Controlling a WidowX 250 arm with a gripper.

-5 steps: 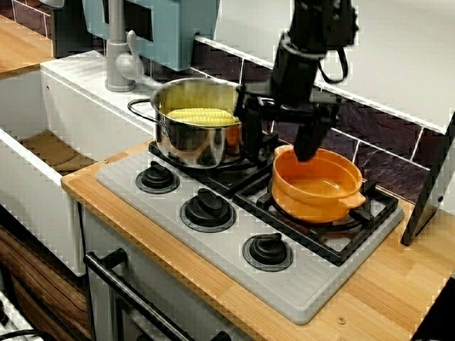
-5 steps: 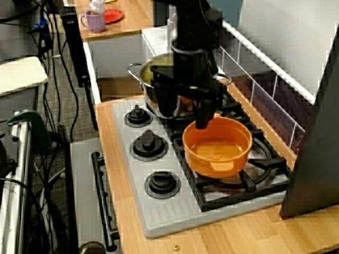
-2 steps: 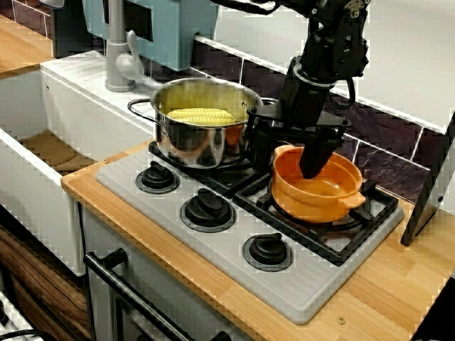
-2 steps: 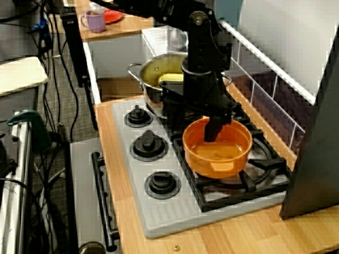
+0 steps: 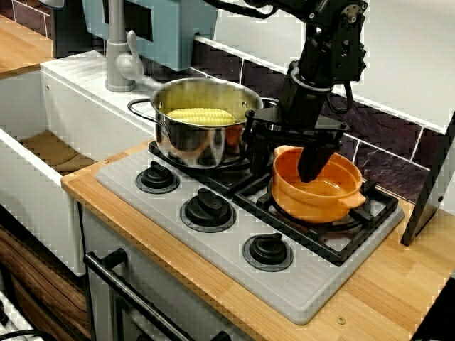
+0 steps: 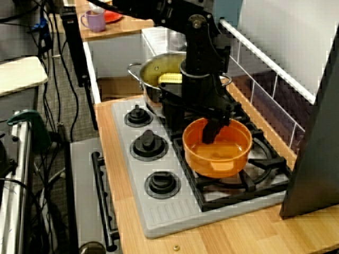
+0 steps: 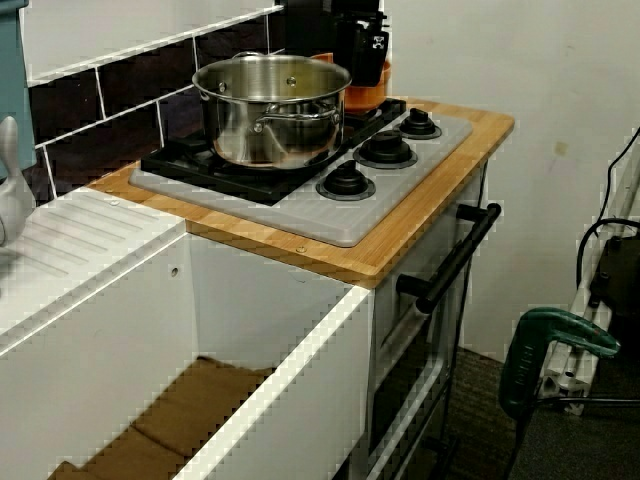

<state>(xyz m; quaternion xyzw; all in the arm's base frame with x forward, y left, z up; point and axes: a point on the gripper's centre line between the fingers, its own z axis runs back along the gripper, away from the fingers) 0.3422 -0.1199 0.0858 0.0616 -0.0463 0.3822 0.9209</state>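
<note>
The gripper (image 5: 286, 158) is seen spread wide across the rim of the orange pot (image 5: 313, 204), one finger inside and one outside. The pot is set upright directly beneath, mouth upward, its two handle lugs aligned from the gripper outward toward the stove's right end. Beyond the outer finger a steel pot (image 5: 199, 142) holding corn (image 5: 201, 116) is seen.

Steel pot (image 5: 192, 142) stood just beside the orange bowl (image 5: 316, 199), blocking its sink side. Tiled wall (image 5: 387, 145) closed the rear. The approach over the knobs (image 5: 207, 208) lay open.

The wooden counter (image 5: 398, 284) carries a grey hob (image 5: 313, 288) bearing 1 steel pot (image 5: 192, 142) and 1 orange bowl (image 5: 298, 204).
</note>
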